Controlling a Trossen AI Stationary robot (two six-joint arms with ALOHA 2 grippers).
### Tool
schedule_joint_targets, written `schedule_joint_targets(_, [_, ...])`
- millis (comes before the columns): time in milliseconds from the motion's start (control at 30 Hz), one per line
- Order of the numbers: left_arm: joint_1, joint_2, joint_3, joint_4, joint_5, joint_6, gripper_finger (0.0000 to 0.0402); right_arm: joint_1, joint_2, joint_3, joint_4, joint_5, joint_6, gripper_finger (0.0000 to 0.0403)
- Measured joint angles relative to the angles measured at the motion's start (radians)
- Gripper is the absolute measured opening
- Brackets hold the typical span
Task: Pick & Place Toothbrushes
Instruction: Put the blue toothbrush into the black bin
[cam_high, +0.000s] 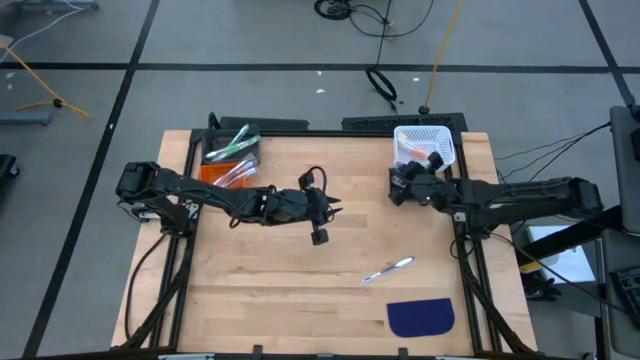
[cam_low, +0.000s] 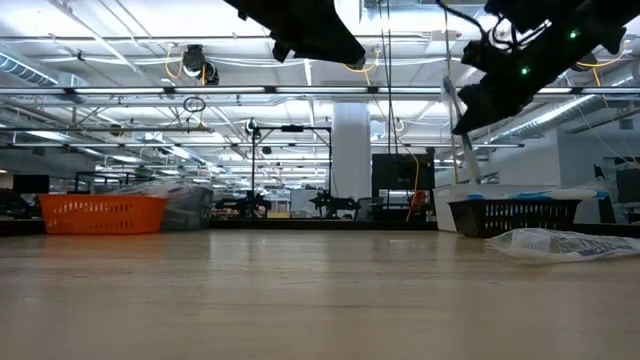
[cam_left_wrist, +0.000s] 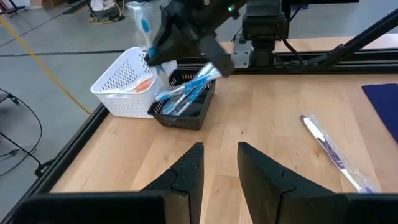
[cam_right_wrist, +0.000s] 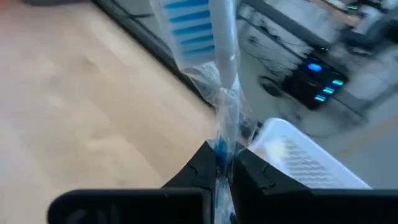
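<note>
My right gripper (cam_high: 400, 186) hovers at the table's far right, beside a white basket (cam_high: 425, 146), shut on a wrapped toothbrush with blue bristles (cam_right_wrist: 200, 25). The left wrist view shows that brush (cam_left_wrist: 145, 25) above the white basket (cam_left_wrist: 124, 81) and a dark basket (cam_left_wrist: 185, 104) holding blue toothbrushes. Another wrapped toothbrush (cam_high: 388, 269) lies flat on the wood near the table's right. My left gripper (cam_high: 322, 225) hangs open over the table's middle, touching nothing. At far left, an orange bin (cam_high: 222, 174) and a dark bin (cam_high: 232, 148) hold more brushes. My right gripper pinches the wrapped toothbrush between its two fingers by the handle part inside the clear wrapper (cam_right_wrist: 224, 134). The bristle end sticks out past the fingertips. In the low view the brush (cam_low: 455, 108) stands nearly upright, lifted clear of the table and baskets.
A dark blue half-round mat (cam_high: 420, 317) lies at the near right edge. A black frame rail (cam_high: 300, 125) runs along the far edge, with side rails under both arms. Bare wood spans the middle and near left of the table (cam_high: 260, 290).
</note>
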Motion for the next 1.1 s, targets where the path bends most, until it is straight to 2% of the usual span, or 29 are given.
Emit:
schedule_joint_targets(67, [0.0,0.0,0.0,-0.002,0.0,-0.003,0.0099,-0.025,0.011,0.001,-0.027,0.036,0.002,0.0014])
schedule_joint_targets(300, [0.0,0.0,0.0,-0.006,0.001,-0.003,0.0099,-0.076,0.04,0.0,-0.144,0.03,0.074,0.0014])
schedule_joint_targets(500, [0.0,0.0,0.0,0.003,0.001,-0.003,0.0099,-0.091,0.085,0.0,-0.109,-0.1,0.093,0.0014])
schedule_joint_targets(667, [0.0,0.0,0.0,-0.007,0.001,-0.015,0.0099,-0.099,0.11,0.0,-0.119,-0.102,0.098,0.0014])
schedule_joint_targets(767, [0.0,0.0,0.0,-0.021,0.001,-0.016,0.0099,-0.1,0.111,0.0,-0.119,-0.149,0.103,0.0014])
schedule_joint_targets(1100, [0.0,0.0,0.0,-0.024,0.001,-0.017,0.0099,-0.111,0.083,0.001,-0.174,-0.131,0.085,0.0014])
